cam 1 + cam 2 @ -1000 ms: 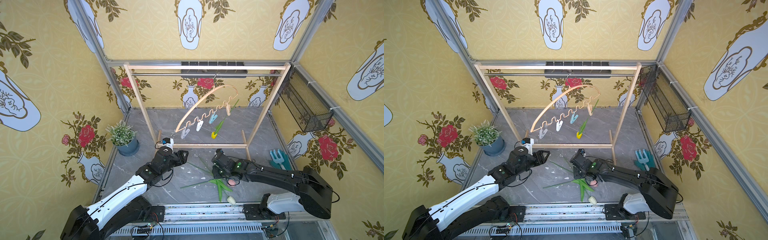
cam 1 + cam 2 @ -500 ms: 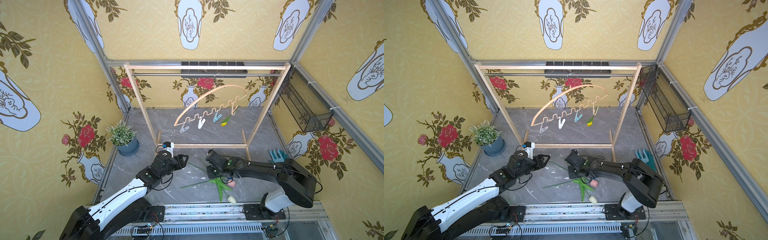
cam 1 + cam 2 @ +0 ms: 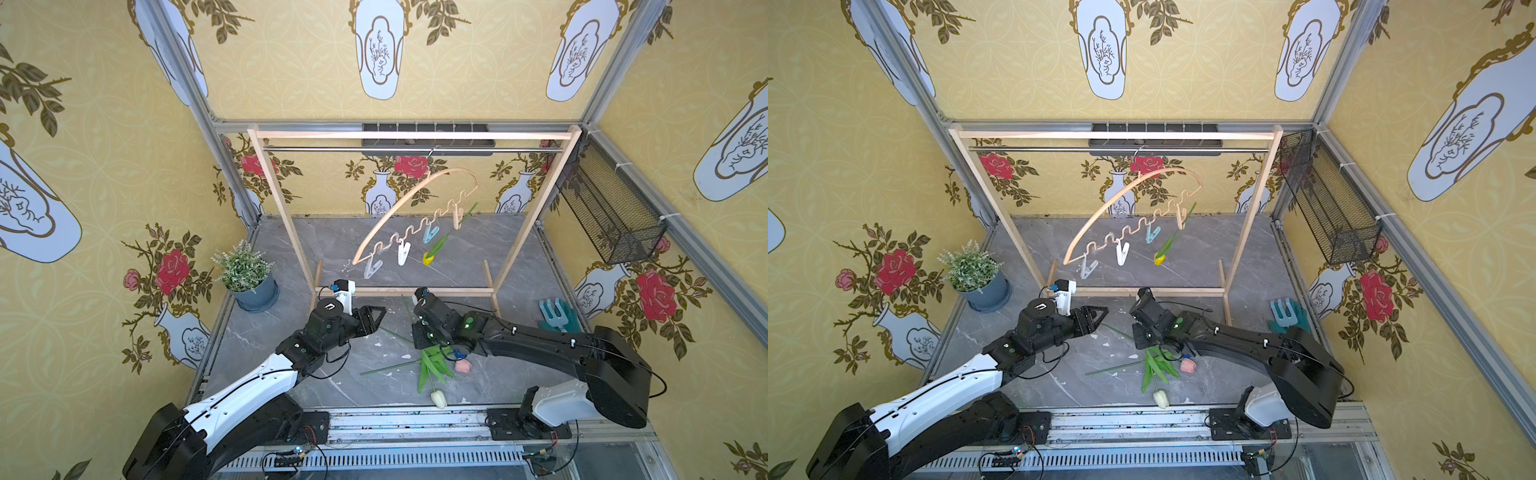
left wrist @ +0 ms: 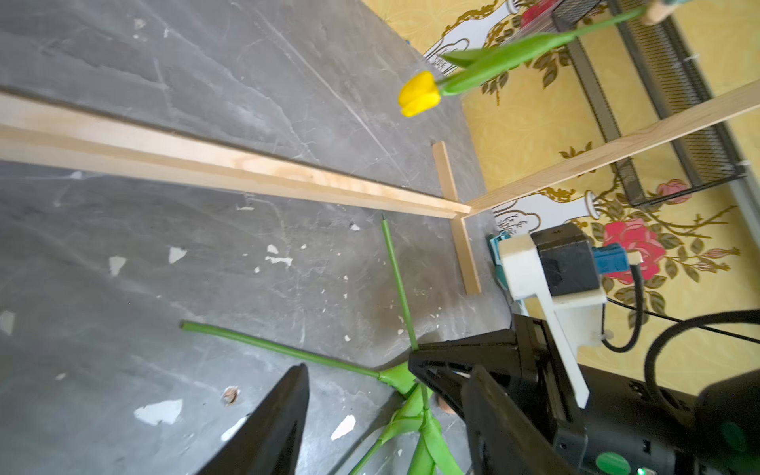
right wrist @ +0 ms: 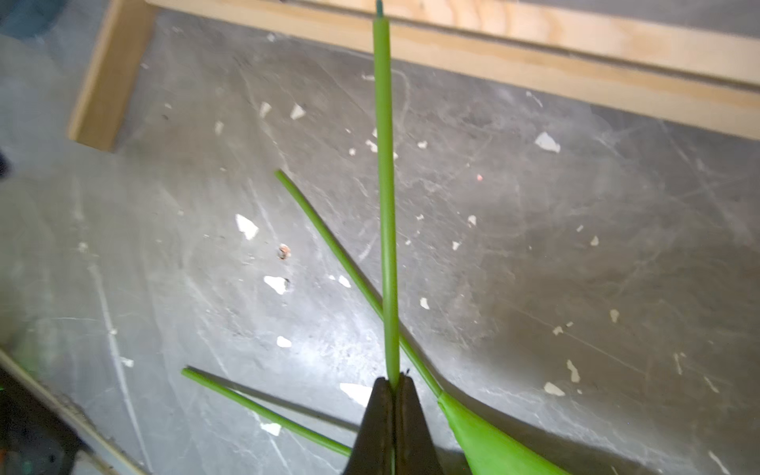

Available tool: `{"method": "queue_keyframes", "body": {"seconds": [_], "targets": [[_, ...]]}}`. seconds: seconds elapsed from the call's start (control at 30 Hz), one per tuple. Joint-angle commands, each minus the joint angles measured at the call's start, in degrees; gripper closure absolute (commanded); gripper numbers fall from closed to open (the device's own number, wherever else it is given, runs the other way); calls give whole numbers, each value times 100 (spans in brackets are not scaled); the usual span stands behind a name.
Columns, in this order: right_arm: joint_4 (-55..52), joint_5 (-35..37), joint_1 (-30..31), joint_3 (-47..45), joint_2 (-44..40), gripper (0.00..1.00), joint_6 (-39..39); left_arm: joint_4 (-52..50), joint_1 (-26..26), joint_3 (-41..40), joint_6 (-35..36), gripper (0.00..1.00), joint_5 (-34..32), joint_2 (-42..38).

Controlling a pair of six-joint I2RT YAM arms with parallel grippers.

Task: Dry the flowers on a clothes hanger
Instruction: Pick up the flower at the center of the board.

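The clothes hanger point(image 3: 415, 203) point(image 3: 1133, 191) hangs tilted from the rack's rail, with pale clips along its wavy bar. A yellow tulip point(image 3: 428, 257) point(image 3: 1158, 259) point(image 4: 417, 98) dangles head down from the clip at its raised end. On the floor lie a pink tulip point(image 3: 462, 365) point(image 3: 1187, 365) and a white tulip point(image 3: 438, 399) point(image 3: 1160, 399) among crossed stems and leaves. My right gripper point(image 3: 417, 332) point(image 3: 1138, 332) point(image 5: 393, 380) is shut on one green stem point(image 5: 388, 205); that flower's head is hidden. My left gripper point(image 3: 378, 318) point(image 3: 1098, 316) point(image 4: 386, 370) stands open just left of it, holding nothing.
The wooden rack point(image 3: 407, 135) spans the back, and its base bar point(image 4: 246, 172) lies just beyond both grippers. A potted plant point(image 3: 245, 274) stands at the left. A black wire basket point(image 3: 611, 216) hangs on the right wall above a teal garden fork point(image 3: 557, 316).
My right gripper has shut on the green stem. The hanger swung with its yellow tulip and is tilted again. My left gripper has shifted a little toward the flowers.
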Motion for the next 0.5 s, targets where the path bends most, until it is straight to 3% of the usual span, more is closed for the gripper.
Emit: {"method": "queue_keyframes", "body": {"seconds": [0.0, 0.3, 0.47], "targets": [[903, -567, 13, -138, -282, 100, -161, 774, 2, -76, 24, 33, 517, -36], [1975, -1482, -57, -320, -597, 100, -90, 1419, -28, -73, -40, 31, 1212, 33], [2257, -1609, -66, -353, -625, 100, -11, 1064, -33, 8, 4, 41, 1047, 343]]}}
